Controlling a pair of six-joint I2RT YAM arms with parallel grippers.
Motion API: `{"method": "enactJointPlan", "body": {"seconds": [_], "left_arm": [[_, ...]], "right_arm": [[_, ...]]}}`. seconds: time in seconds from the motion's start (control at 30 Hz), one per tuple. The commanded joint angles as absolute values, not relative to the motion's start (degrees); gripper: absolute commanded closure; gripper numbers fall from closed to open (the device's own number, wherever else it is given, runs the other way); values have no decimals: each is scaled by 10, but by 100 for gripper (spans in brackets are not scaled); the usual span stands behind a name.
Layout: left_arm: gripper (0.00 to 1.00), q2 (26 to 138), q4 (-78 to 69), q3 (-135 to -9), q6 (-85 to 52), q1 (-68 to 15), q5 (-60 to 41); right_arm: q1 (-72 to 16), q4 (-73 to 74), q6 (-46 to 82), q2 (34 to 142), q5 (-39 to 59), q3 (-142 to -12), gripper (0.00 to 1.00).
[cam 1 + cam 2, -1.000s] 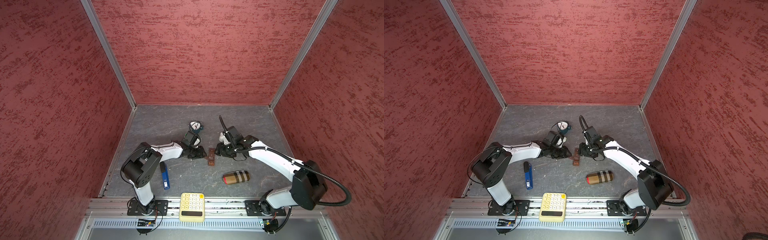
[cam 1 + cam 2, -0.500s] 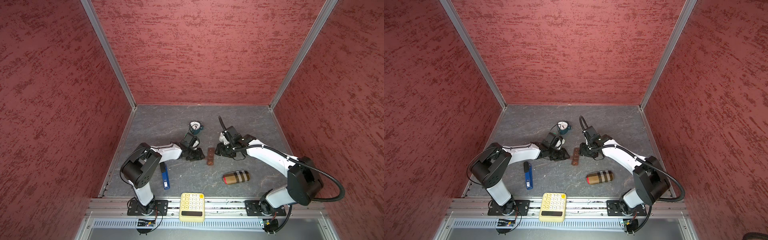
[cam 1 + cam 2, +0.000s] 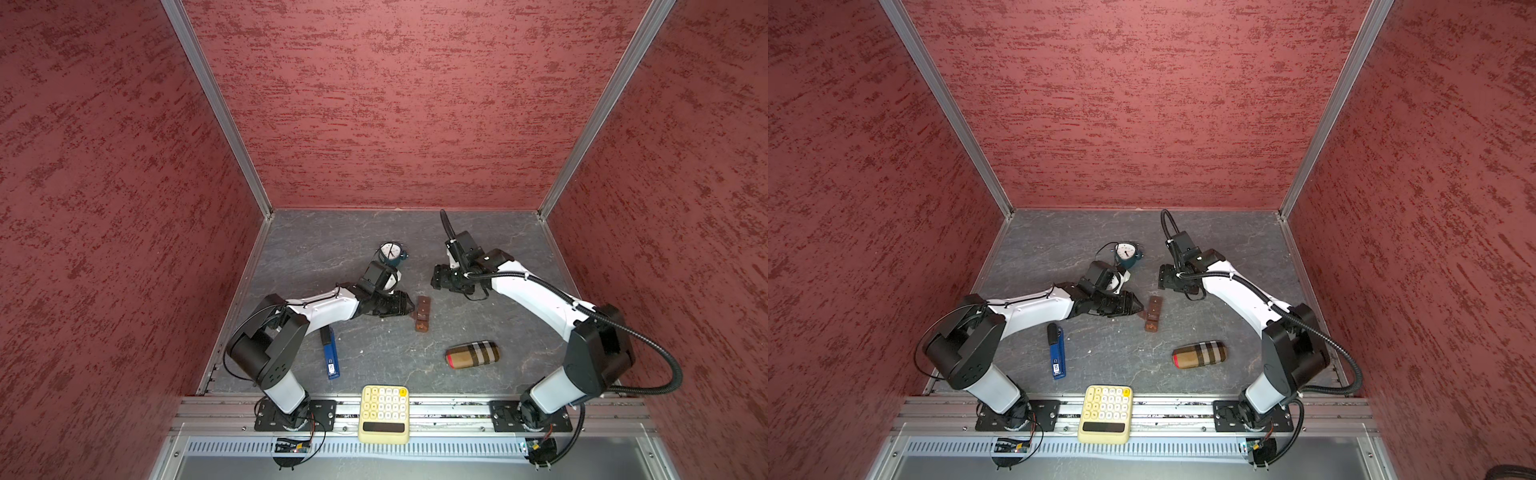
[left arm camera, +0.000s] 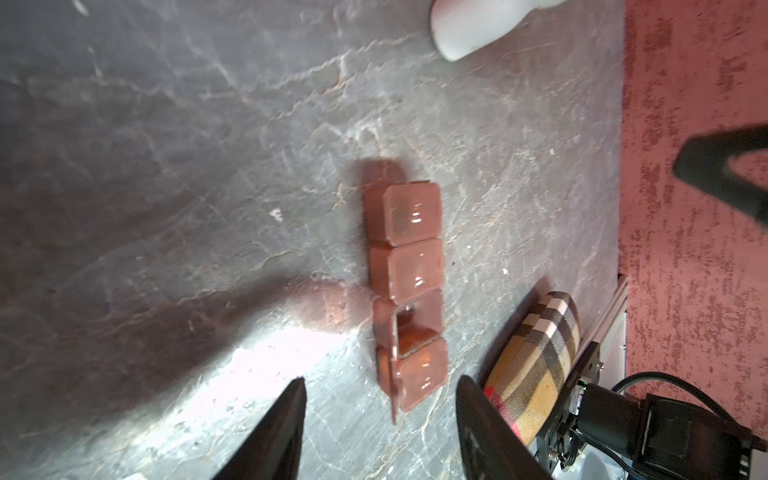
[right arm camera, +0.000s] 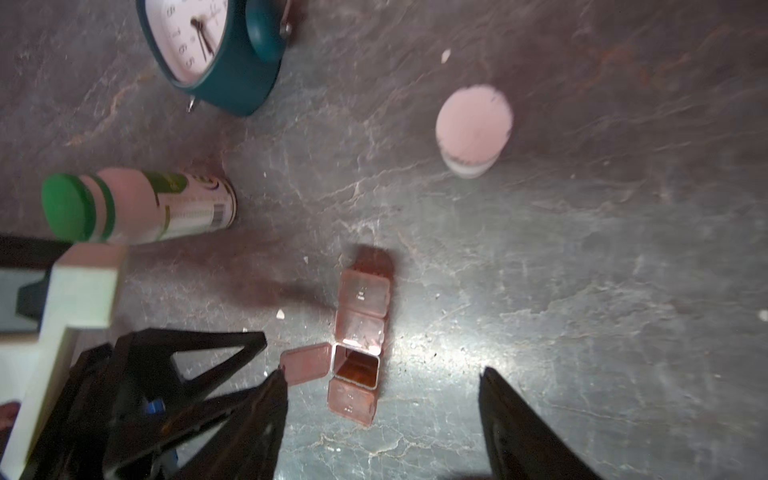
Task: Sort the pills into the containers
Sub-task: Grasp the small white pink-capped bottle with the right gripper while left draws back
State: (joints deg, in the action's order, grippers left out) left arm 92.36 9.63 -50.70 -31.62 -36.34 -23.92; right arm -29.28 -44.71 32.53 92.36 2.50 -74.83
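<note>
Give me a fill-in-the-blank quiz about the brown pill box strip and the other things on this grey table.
The dark-brown plastic strip of containers has ___ square compartments in a row. Exactly ___ of its lids is flipped open. The white cylindrical bottle has a ___ cap.
Missing words: four; one; green.

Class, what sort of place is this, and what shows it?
Probably a robot test cell: two white-and-black arms bolted to an aluminium rail, red textured walls enclosing a grey stone-patterned table.
</note>
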Motion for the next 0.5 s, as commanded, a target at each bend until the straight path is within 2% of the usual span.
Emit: {"method": "enactJointPlan", "body": {"seconds": [0.0, 0.2, 0.47], "left_arm": [[37, 879, 75, -495, -316, -364, -235], [34, 816, 72, -469, -309, -361, -213], [32, 764, 76, -439, -309, -353, -199]], "right_arm": [[-273, -497, 312, 955, -54, -797, 21], [-245, -513, 299, 1041, -53, -874, 19], [-235, -529, 286, 1136, -41, -958, 28]]}}
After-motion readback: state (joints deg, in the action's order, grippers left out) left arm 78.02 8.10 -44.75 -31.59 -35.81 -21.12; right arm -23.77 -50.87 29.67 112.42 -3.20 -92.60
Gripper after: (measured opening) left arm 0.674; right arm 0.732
